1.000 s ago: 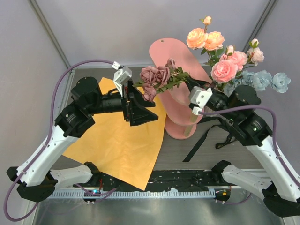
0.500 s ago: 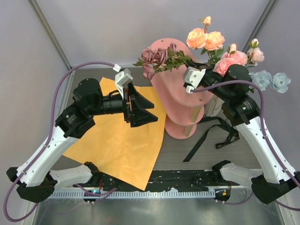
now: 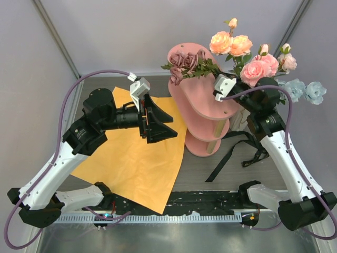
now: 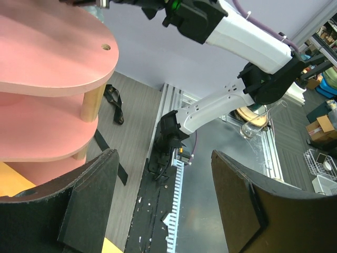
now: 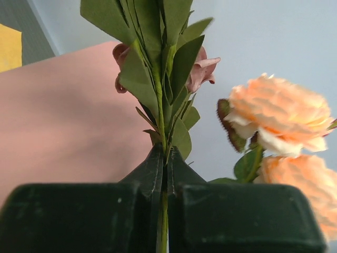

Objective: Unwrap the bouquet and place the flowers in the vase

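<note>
Robot lab, probably: grey panel walls (image 3: pixel 131 31), aluminium rail (image 3: pixel 174 217), cardboard box (image 4: pixel 320 129) on carpet beyond.

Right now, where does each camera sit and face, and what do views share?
Top external: above and behind the bases, looking down on the table; left arm and right arm show.
Left wrist: on the left arm, facing rightward past open left fingers to the pink shelf and right arm.
Right wrist: looks along shut right fingers up the mauve stem they pinch, peach roses beside.
Shared: the pink shelf shows in all three.
</note>
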